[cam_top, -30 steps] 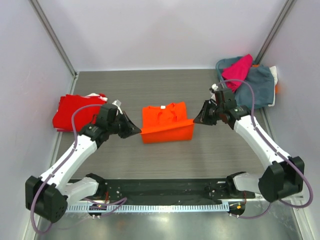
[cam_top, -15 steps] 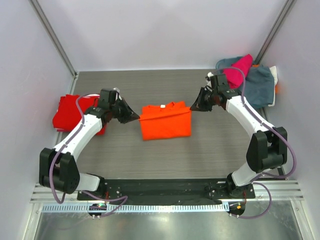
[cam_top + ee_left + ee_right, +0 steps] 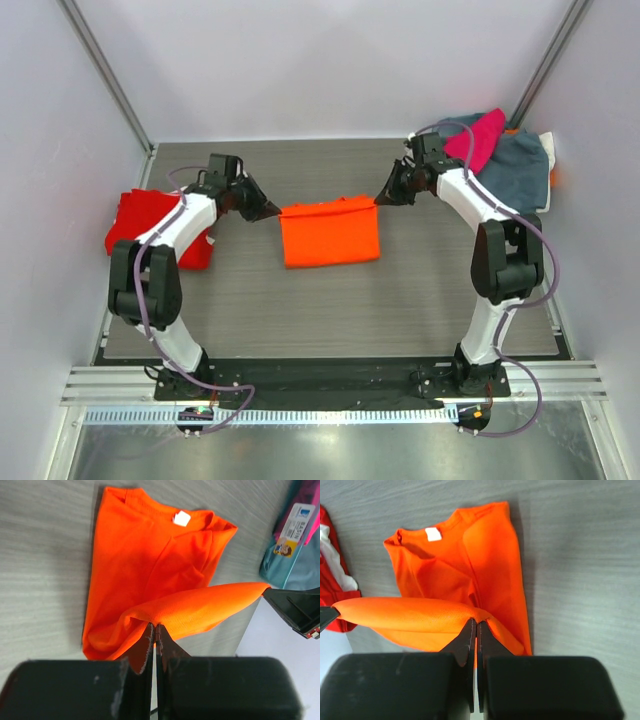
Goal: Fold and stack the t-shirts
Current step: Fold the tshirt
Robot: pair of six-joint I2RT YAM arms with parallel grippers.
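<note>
Orange t-shirt (image 3: 330, 235) lies folded at the centre of your top view, long axis running left to right. Your left gripper (image 3: 275, 212) and right gripper (image 3: 379, 200) each pinch one end of its lifted upper edge, stretched taut between them.

orange shirt (image 3: 330, 235): mid-surface (image 3: 300, 300), partly folded, white neck label showing; one layer's edge lifted and stretched taut, pinched at both corners | red shirt (image 3: 135, 225): left edge of surface, roughly folded, lying low | magenta shirt (image 3: 480, 138): far right corner, crumpled atop grey-blue heap (image 3: 518, 170)
</note>
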